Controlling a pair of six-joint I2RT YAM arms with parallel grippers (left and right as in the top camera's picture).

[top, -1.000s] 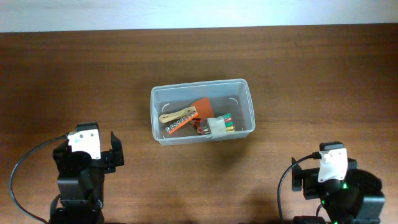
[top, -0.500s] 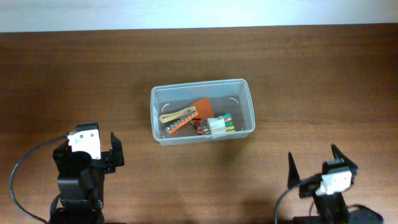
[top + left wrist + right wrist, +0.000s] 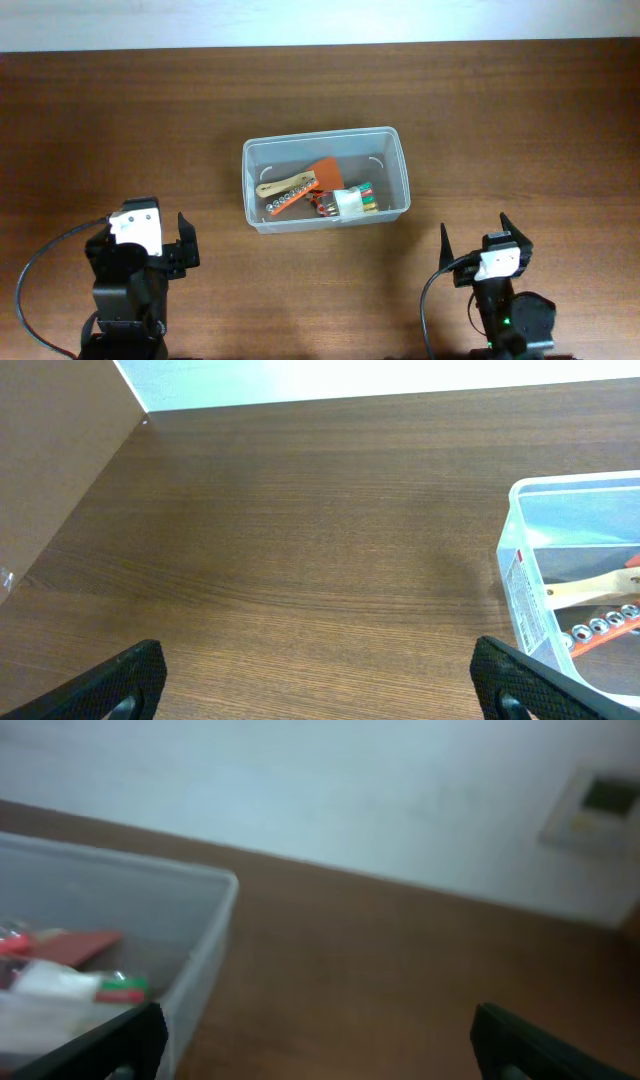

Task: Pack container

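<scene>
The clear plastic container [image 3: 388, 140] sits at the middle of the table. Inside lie an orange holder with metal sockets [image 3: 300, 192], a pale wooden-handled tool [image 3: 285, 184] and a white bundle of coloured bits [image 3: 353, 200]. The container also shows at the right edge of the left wrist view [image 3: 522, 575] and at the left of the right wrist view [image 3: 205, 960]. My left gripper [image 3: 150, 240] is open and empty at the front left. My right gripper [image 3: 480, 238] is open and empty at the front right, to the right of the container.
The brown wooden table [image 3: 520, 130] runs back to a pale wall [image 3: 320, 20]. A brown board [image 3: 50, 450] stands at the left in the left wrist view. A pale wall plate [image 3: 595, 805] shows blurred in the right wrist view.
My right arm has come down and turned; its open fingers now point toward the back wall, a little further left. The left arm and the container have not moved.
</scene>
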